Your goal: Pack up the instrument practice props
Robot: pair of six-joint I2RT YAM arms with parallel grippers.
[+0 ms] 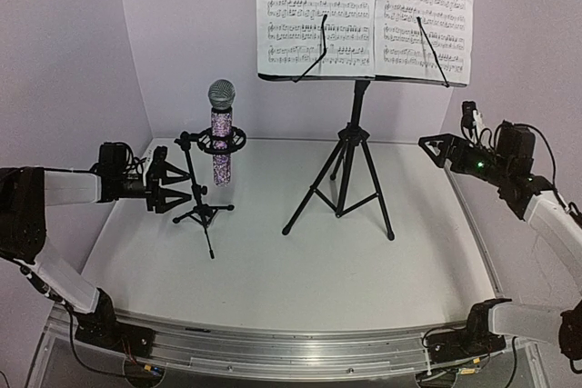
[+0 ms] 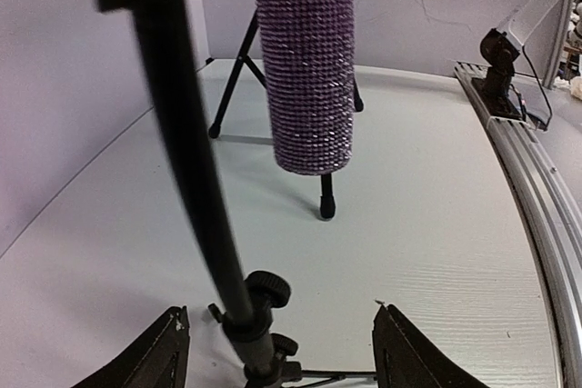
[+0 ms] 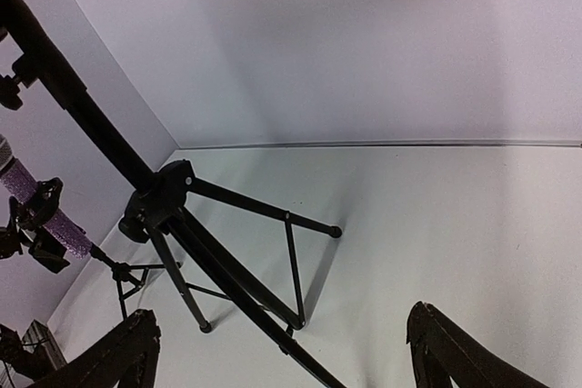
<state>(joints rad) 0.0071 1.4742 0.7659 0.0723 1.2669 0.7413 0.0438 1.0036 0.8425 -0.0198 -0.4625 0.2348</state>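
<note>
Pole of the small mic stand (image 2: 195, 179) stands upright between the spread fingers of the left gripper (image 2: 282, 341), not touched yet; the purple microphone (image 2: 305, 61) hangs in its clip just beyond. The right gripper (image 1: 441, 147) is open, well apart, nearer the music stand (image 1: 350, 161) that carries the sheet-music pages (image 1: 364, 11). No packing box shows

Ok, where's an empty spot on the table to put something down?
The near half of the table, in front of both stands' feet, is bare, and so is the right side beyond the music stand. The back left is crowded: mic stand, microphone, left fingers.
</note>
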